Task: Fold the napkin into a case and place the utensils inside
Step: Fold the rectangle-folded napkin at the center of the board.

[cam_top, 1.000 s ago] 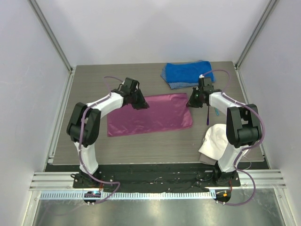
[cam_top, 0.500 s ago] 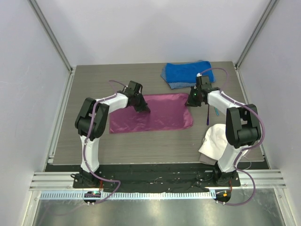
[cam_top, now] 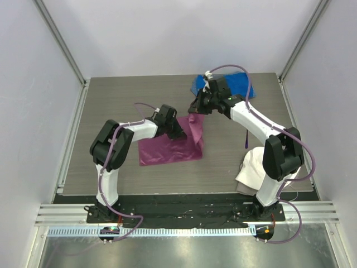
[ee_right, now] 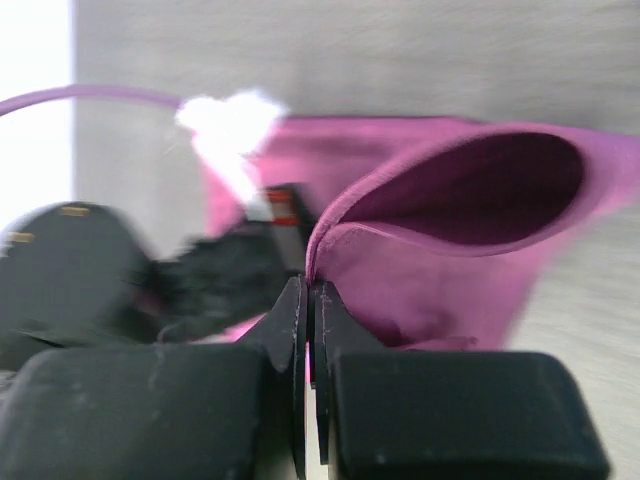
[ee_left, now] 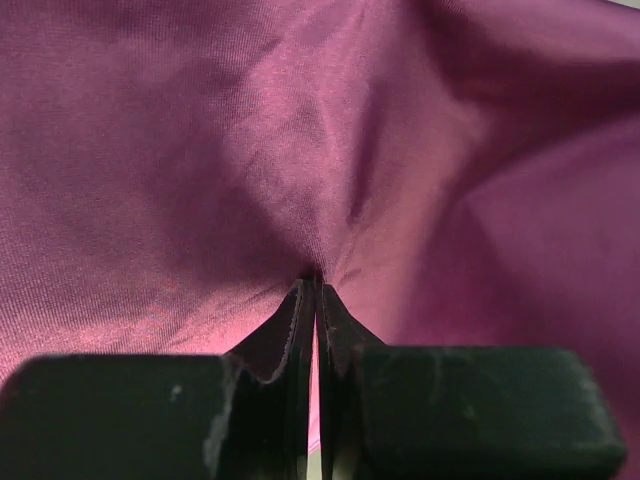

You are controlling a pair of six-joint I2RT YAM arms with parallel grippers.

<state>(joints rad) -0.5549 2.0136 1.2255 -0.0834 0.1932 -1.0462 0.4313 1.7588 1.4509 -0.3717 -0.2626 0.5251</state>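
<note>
Your right gripper (cam_top: 195,109) clamps the thin magenta fabric napkin (cam_top: 167,152) by its raised edge to fold it over; left gripper (cam_top: 180,134) pinches the middle, likely anchoring the crease.

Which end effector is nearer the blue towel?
Right. The right end effector holds the napkin right beside the blue towel; the left end effector grips it farther toward the bases.
</note>
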